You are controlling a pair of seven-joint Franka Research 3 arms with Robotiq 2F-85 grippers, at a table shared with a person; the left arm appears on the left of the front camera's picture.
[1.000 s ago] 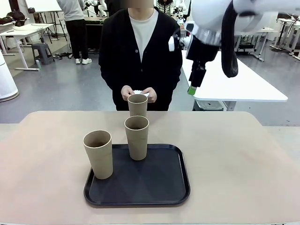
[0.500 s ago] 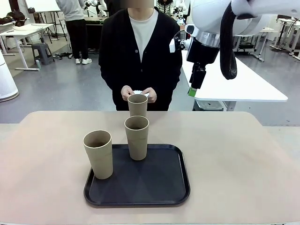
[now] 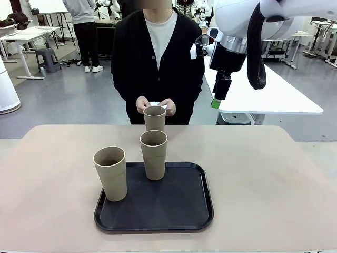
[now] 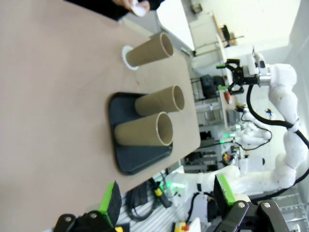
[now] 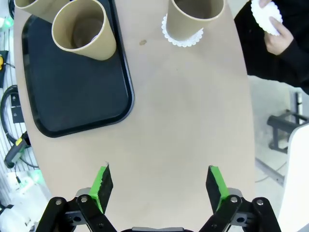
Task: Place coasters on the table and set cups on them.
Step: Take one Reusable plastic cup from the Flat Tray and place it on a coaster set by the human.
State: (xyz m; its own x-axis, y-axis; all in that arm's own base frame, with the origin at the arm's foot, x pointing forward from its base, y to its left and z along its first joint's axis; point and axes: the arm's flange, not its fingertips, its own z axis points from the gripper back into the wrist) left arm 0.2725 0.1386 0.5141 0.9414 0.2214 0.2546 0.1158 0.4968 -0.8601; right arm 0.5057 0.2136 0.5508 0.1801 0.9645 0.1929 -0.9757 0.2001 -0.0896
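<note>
One cup (image 5: 189, 24) on its doily (image 5: 185, 41), far ahead of wide right claw (image 5: 158, 171); two cups (image 5: 86, 30) on black tray (image 5: 72, 101), ahead-left. Person's hand (image 5: 280, 39) holds doilies (image 5: 266, 15), count unclear. Wait for one laid, then seat cup centred.

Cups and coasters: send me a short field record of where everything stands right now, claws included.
far cup: upright on a coaster, on the table beyond the black tray
middle cup: upright on the tray, no coaster under it
left cup: upright at the tray's left edge, no coaster under it
spare coasters: in the person's hands; how many cannot be told
left claw: open, empty
right claw: open, empty, raised over the table
</note>
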